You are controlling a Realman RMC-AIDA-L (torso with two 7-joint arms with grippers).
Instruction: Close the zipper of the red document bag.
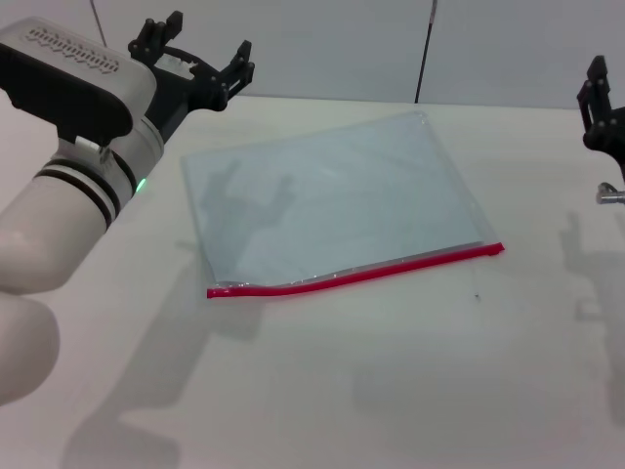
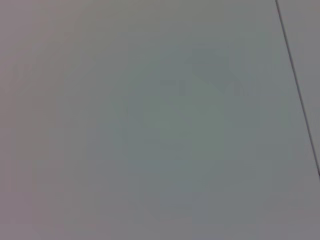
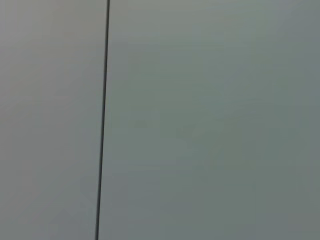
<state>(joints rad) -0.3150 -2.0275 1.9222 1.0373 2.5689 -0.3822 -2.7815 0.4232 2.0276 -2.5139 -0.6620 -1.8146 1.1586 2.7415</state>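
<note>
At the far left of the head view the left arm reaches forward over the white table point(image 1: 391, 391), its pale forearm ending in a black wrist and the left gripper point(image 1: 200, 54), which hangs in the air above the table's far left part, beyond and to the left of the bag's far left corner. Its black fingers point(image 1: 234, 68) are spread wide and hold nothing. Its shadow falls on the left half of the bag point(image 1: 332, 195), which lies flat near the middle of the table, turned a little so that its far right corner points toward the wall point(image 1: 322, 44). The bag is a pale, see-through pouch with nothing visible inside. Along its near long edge runs the zipper point(image 1: 356, 275), a thin bright-red strip from the near left corner to the near right corner; the strip bows slightly near its left end and rises toward the right. Where the slider sits along it cannot be told. At the right edge of the view the right gripper point(image 1: 601, 112) is held above the table, well apart from the bag, only partly in view, so whether its jaws are spread or pressed together cannot be told. Both wrist views show only grey wall panels, each crossed by a dark seam point(image 2: 297, 90) point(image 3: 103, 120).
</note>
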